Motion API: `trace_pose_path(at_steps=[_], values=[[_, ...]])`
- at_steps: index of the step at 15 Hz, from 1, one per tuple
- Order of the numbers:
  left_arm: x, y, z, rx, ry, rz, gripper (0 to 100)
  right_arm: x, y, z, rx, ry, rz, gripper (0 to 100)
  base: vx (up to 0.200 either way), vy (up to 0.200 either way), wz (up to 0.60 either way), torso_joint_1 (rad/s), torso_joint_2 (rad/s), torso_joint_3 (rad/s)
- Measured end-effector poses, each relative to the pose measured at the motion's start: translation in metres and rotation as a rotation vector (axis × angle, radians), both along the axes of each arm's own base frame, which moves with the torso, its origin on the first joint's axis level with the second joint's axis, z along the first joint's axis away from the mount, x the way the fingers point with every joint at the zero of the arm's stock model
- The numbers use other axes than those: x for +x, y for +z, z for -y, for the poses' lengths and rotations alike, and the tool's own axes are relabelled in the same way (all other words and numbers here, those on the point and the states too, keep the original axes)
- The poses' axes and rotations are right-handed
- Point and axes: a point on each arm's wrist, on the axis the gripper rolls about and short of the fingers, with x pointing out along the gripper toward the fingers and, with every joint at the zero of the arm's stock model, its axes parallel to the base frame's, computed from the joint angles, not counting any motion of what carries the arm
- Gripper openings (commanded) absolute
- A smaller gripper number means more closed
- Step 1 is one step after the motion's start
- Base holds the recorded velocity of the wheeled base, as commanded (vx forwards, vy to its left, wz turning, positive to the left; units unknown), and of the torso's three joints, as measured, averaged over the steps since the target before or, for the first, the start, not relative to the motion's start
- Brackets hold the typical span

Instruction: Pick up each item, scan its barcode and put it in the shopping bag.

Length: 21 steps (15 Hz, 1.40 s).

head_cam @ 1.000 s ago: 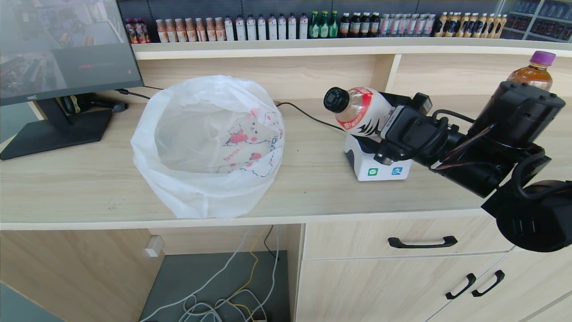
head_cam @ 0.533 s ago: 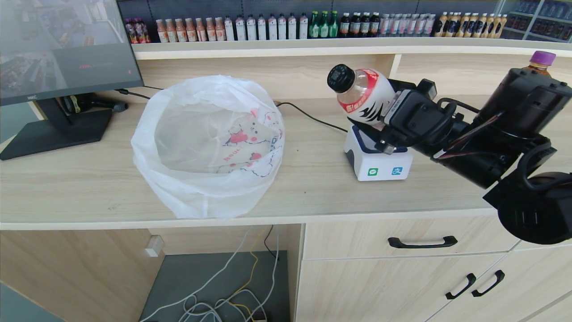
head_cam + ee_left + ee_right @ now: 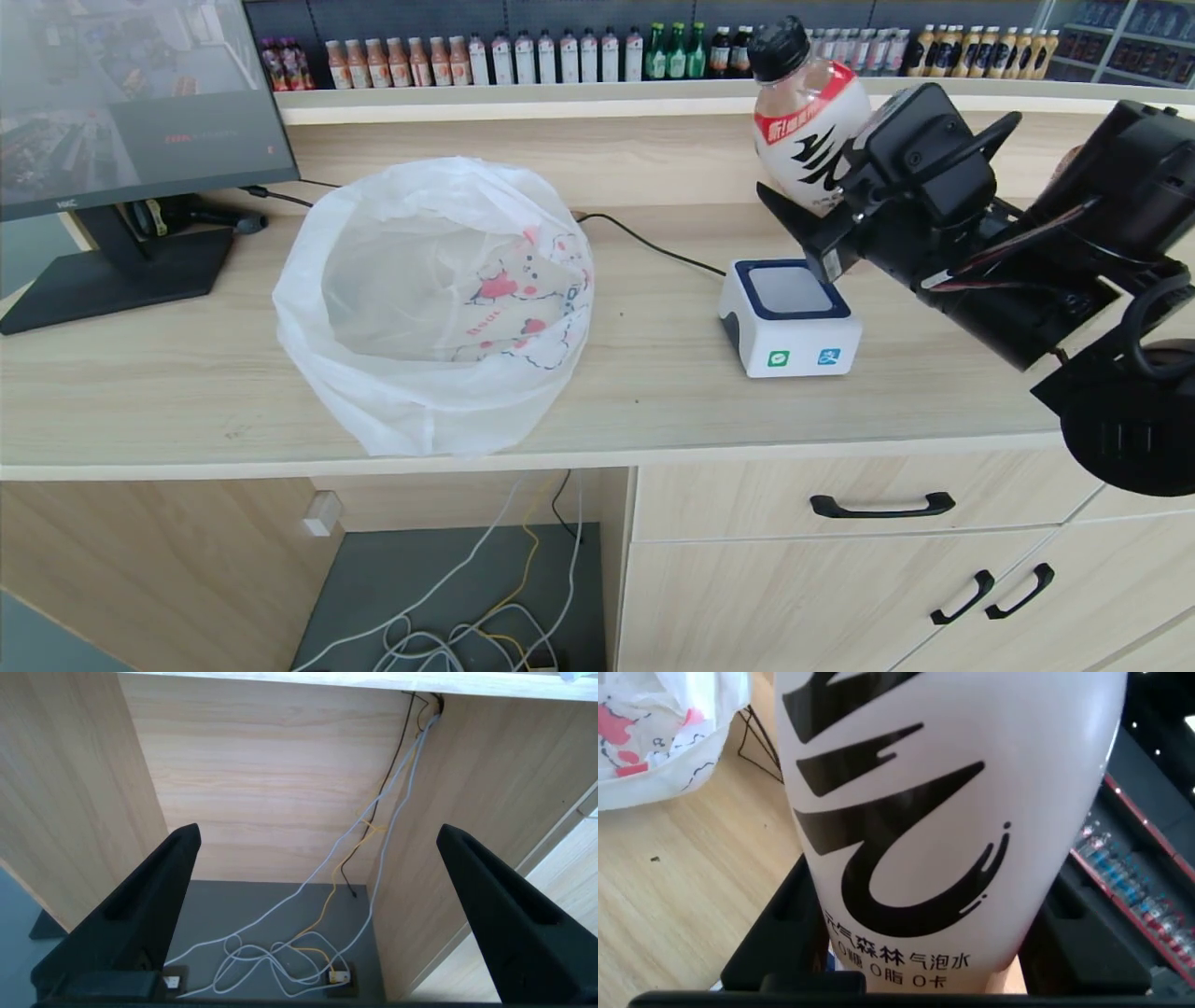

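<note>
Above the light wooden counter (image 3: 187, 392), the right arm comes from the robot's right side, bent at the elbow, its wrist turned so the right claw (image 3: 826, 177) points up and to the left. Its two black fingers (image 3: 789, 219) are closed on the lower body of a white plastic bottle with a black cap, a red band and black brush marks (image 3: 805, 107). In the claw the bottle stands nearly upright, with the cap leaning a little to the left; in the right wrist view its white body (image 3: 943, 812) sits between the two dark fingers. Below the claw, apart from the bottle, a small white scanner box with a dark blue top (image 3: 789, 322) rests on the counter. Well to the left of the claw stands a white translucent plastic shopping bag (image 3: 420, 420), its mouth open upward. The left claw (image 3: 322, 915) hangs low in front of the counter's open underside, its fingers spread wide and holding nothing, and loose cables (image 3: 308, 943) lie on the dark floor beyond it.
</note>
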Motion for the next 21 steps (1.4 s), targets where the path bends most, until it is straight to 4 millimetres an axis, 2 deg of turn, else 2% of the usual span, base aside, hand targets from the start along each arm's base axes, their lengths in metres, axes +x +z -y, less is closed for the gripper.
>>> trace_pose_path(at_steps=[2, 4, 7, 10, 13, 21], values=[[0.0, 0.0, 0.0, 0.0, -0.001, 0.0, 100, -0.005, 0.007, -0.001, 0.092, 0.003, 0.008, 0, 0.0, 0.0, 0.0, 0.0, 0.0, 0.0], [0.0, 0.0, 0.0, 0.001, -0.001, 0.0, 100, -0.011, 0.012, -0.006, 0.298, 0.018, -0.039, 0, 0.0, 0.0, 0.0, 0.0, 0.0, 0.0], [0.0, 0.0, 0.0, 0.002, 0.0, 0.0, 100, -0.022, 0.012, -0.02, 0.561, 0.061, -0.119, 0, 0.0, 0.0, 0.0, 0.0, 0.0, 0.0], [0.0, 0.0, 0.0, 0.002, 0.0, 0.0, 100, -0.026, 0.009, -0.021, 0.759, 0.044, -0.178, 0, 0.0, 0.0, 0.0, 0.0, 0.0, 0.0], [0.0, 0.0, 0.0, 0.004, -0.001, 0.0, 100, -0.028, 0.006, -0.021, 0.81, 0.069, -0.201, 0, 0.0, 0.0, 0.0, 0.0, 0.0, 0.0], [0.0, 0.0, 0.0, 0.004, -0.001, 0.0, 100, -0.033, 0.008, -0.019, 0.855, 0.11, -0.179, 0, 0.0, 0.2, 0.0, 0.002, 0.0, 0.002]])
